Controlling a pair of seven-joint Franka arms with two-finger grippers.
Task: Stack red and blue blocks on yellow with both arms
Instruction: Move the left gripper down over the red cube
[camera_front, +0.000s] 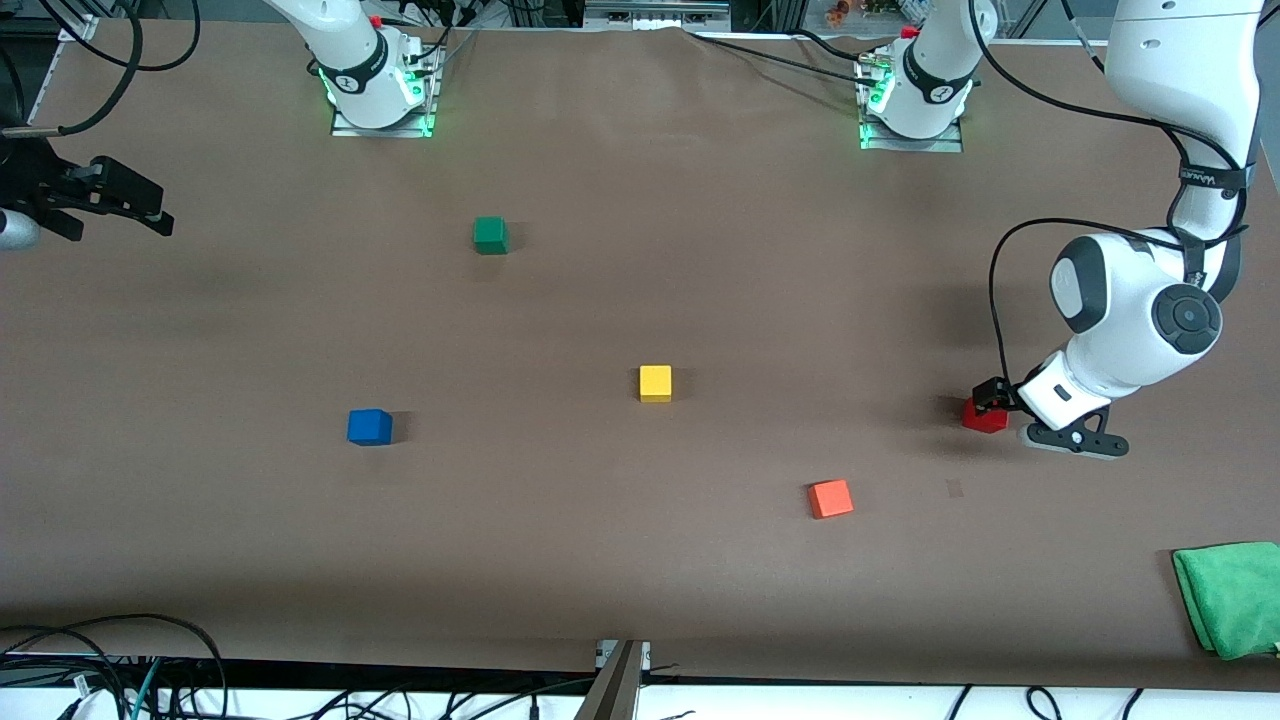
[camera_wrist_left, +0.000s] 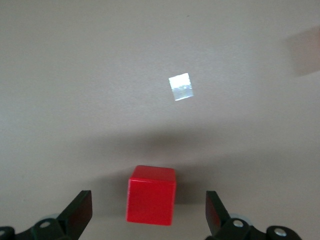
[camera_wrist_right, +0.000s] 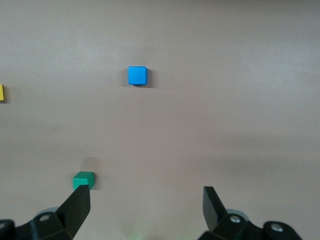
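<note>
Red (camera_front: 984, 415) on surface (camera_front: 640, 560) toward left arm's end, between wide fingers of left tool (camera_wrist_left: 149, 212), not yet touched. Yellow (camera_front: 655, 382) mid-surface, blue (camera_front: 369, 427) toward right arm's end. Right tool (camera_wrist_right: 145, 212) waiting, wide, aloft. Risk: off-centre closing could twist red askew.

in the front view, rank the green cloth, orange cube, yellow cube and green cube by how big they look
1. green cloth, clearly largest, though the frame edge cuts it off.
2. orange cube.
3. yellow cube and green cube look about alike.
The orange cube lies nearest the camera, so its edge may be nearness, not true size.
</note>
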